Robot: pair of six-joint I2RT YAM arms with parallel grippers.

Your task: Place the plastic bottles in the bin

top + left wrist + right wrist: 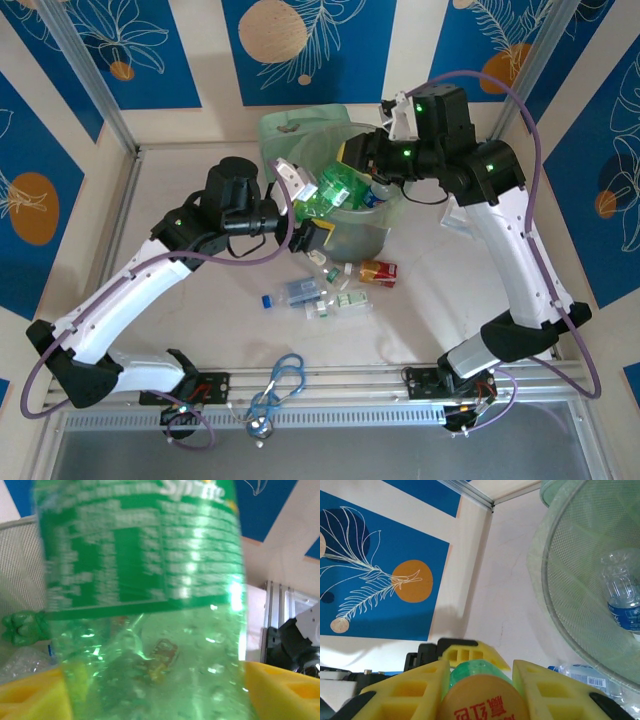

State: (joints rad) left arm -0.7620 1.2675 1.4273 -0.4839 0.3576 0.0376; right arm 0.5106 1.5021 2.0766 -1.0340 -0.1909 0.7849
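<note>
**Top external view.** The bin [360, 238] stands toward the far edge of the worktop [180, 200]. A green bottle [338, 190] hangs tilted over the bin's near-left rim, between the left gripper [305, 205] and the right gripper [362, 160]. A clear bottle [376, 192] lies inside the bin. Loose bottles [300, 292] lie mid-worktop, just on the near side of the bin.

**Left wrist view.** The green bottle [145, 580] spans the gap between the yellow fingers [30, 700], which are set wide apart. Whether they press on it cannot be told.

**Right wrist view.** The right gripper [480, 690] is clamped on the green bottle [470, 669]. An orange-brown round face on the bottle is turned to the camera. The bin [570, 570] is at right and holds the clear bottle [622, 600].
</note>
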